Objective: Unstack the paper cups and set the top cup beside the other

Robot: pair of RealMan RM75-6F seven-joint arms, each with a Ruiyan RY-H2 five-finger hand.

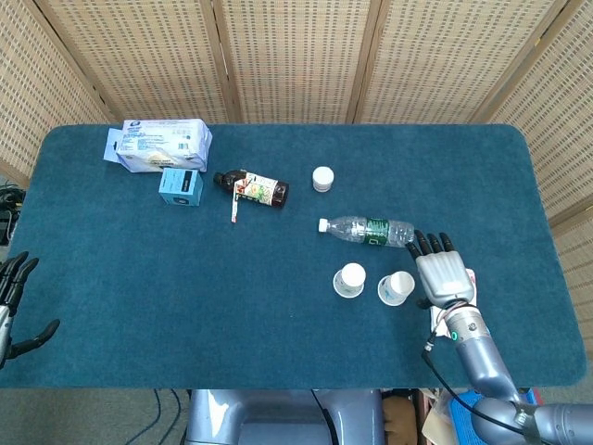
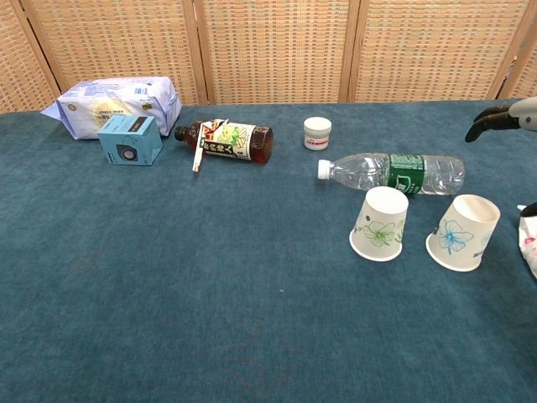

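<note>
Two white paper cups with flower prints stand upside down, side by side on the blue table. The left cup (image 1: 350, 279) (image 2: 380, 223) is a little apart from the right cup (image 1: 397, 287) (image 2: 462, 232). My right hand (image 1: 443, 273) (image 2: 508, 118) hovers just right of the right cup, fingers spread, holding nothing; only its fingertips show at the chest view's right edge. My left hand (image 1: 13, 306) hangs off the table's left edge, fingers apart and empty.
A clear water bottle (image 1: 366, 229) (image 2: 394, 172) lies just behind the cups. Further back lie a brown bottle (image 2: 226, 140), a small white jar (image 2: 317, 133), a blue box (image 2: 130, 139) and a tissue pack (image 2: 117, 102). A white printed packet (image 2: 529, 239) lies right of the cups.
</note>
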